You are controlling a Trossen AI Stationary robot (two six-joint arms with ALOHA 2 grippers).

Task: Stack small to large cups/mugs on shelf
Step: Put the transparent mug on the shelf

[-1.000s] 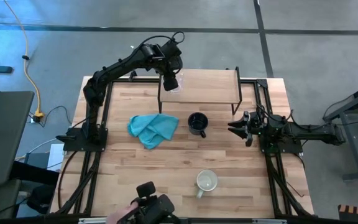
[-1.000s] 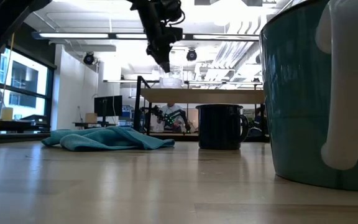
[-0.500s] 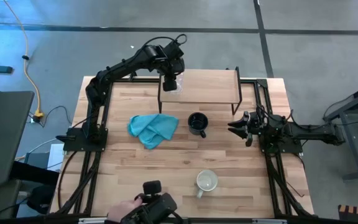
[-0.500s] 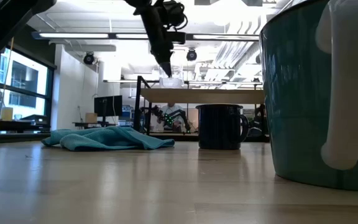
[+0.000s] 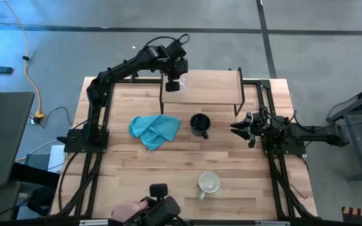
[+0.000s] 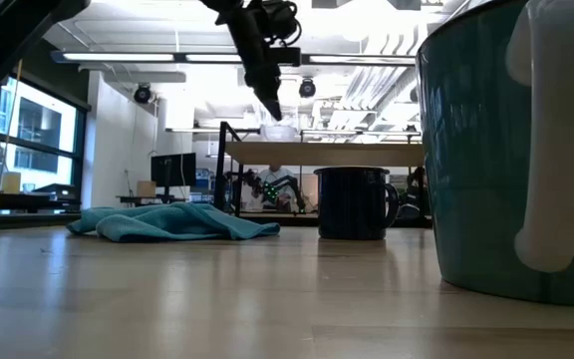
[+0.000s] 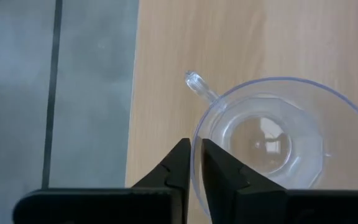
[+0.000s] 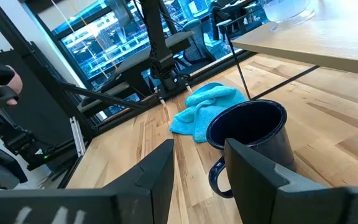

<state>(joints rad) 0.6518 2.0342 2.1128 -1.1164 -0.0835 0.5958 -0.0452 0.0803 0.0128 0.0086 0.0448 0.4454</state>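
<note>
The clear glass cup (image 7: 266, 143) is at the left end of the light-wood shelf (image 5: 212, 88), and my left gripper (image 5: 173, 85) is shut on it from above. The cup also shows in the right wrist view (image 8: 284, 9). The black mug (image 5: 200, 124) stands upright on the table in front of the shelf. The pale mug (image 5: 208, 183) stands upright near the table's near edge and fills the right of the low view (image 6: 506, 150). My right gripper (image 5: 241, 129) is open and empty at the table's right side, pointing at the black mug (image 8: 250, 134). My left gripper pinches the glass cup's rim (image 7: 196, 146), one finger inside the cup and one outside, next to its small clear handle (image 7: 199, 85). The fingers point down from above. The cup is upright over the shelf's left end; whether its base rests on the board I cannot tell.
A teal cloth (image 5: 154, 130) lies crumpled on the table left of the black mug. A person's hand with a dark device (image 5: 153, 210) is at the table's near edge. The shelf's thin black legs (image 5: 161, 103) stand on the table's far part.
My left gripper has shifted a little toward the table's right edge over the shelf's left end, still on the glass cup. The person's hand at the near edge has moved slightly toward the right.
</note>
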